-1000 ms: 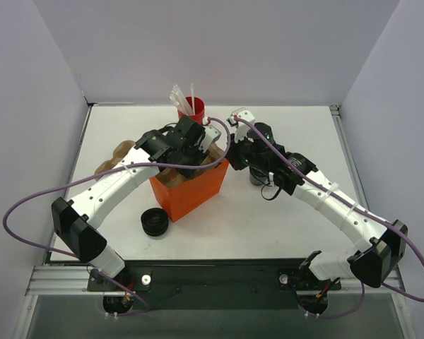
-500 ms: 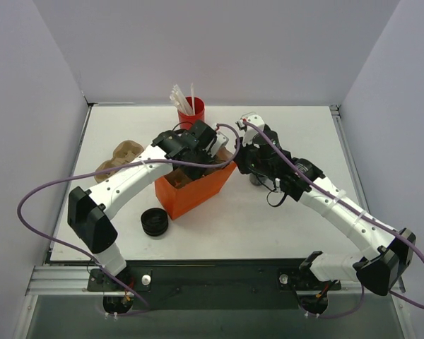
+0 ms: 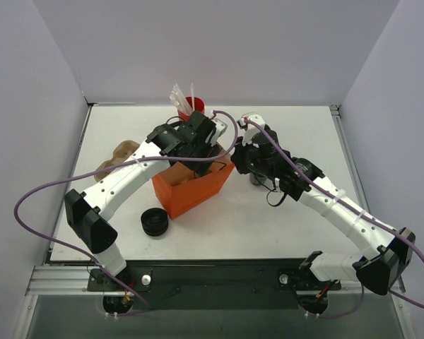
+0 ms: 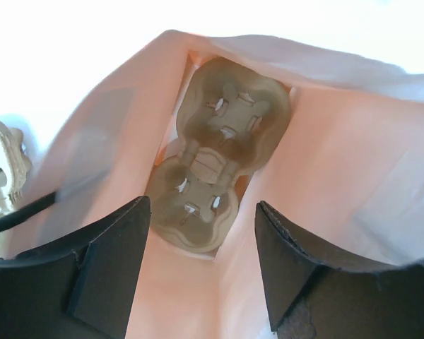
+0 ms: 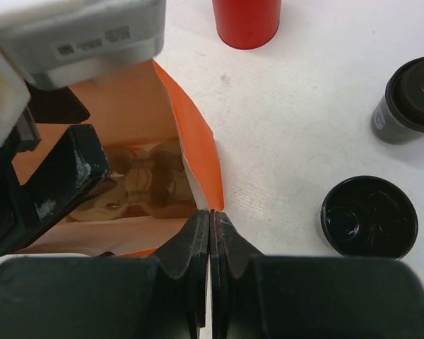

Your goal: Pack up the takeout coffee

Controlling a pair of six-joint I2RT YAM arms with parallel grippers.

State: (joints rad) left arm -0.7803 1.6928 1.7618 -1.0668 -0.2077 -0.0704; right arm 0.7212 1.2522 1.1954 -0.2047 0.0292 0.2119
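The orange paper bag stands open in the middle of the table. My left gripper is open in the bag's mouth, above a brown pulp cup carrier lying at the bottom. My right gripper is shut on the bag's right rim and holds it open. A black-lidded coffee cup and an open black cup stand on the table right of the bag. In the top view they are mostly hidden under my right arm.
A red cup of white straws stands behind the bag. A low stack of black lids sits in front of the bag's left corner. Another brown carrier lies on the table to the left.
My left gripper has shifted right and back over the bag's mouth. The right arm has moved slightly right with the bag's right rim, and the bag has turned slightly.
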